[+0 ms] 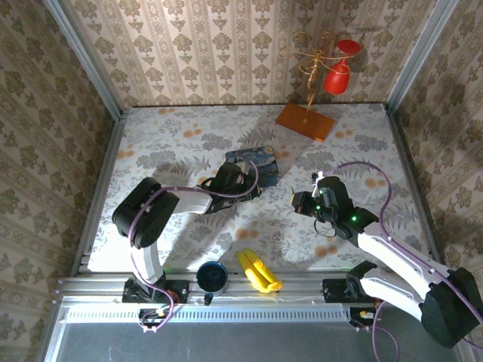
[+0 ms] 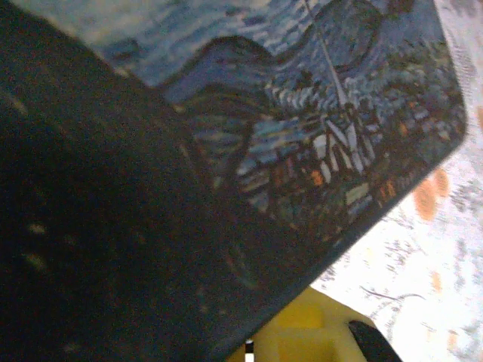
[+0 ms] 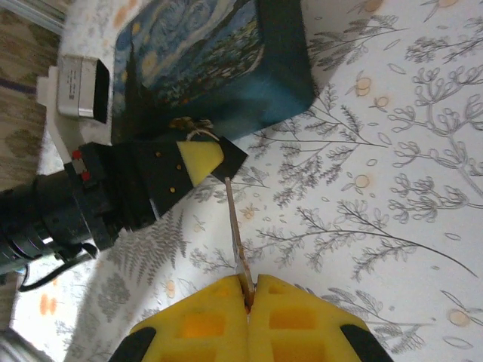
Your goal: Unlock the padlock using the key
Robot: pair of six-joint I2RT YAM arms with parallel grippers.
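Left hand (image 3: pixel 207 154) is clamped shut, pinching what looks like the tiny padlock (image 3: pixel 198 134) right by the box (image 3: pixel 204 60) edge. Right hand (image 3: pixel 247 286) is closed on the key (image 3: pixel 235 219), tip still well short of the padlock and higher up. My worry: the key's held by its very end, so on any miss it twists in the grip or shoves the padlock loose.
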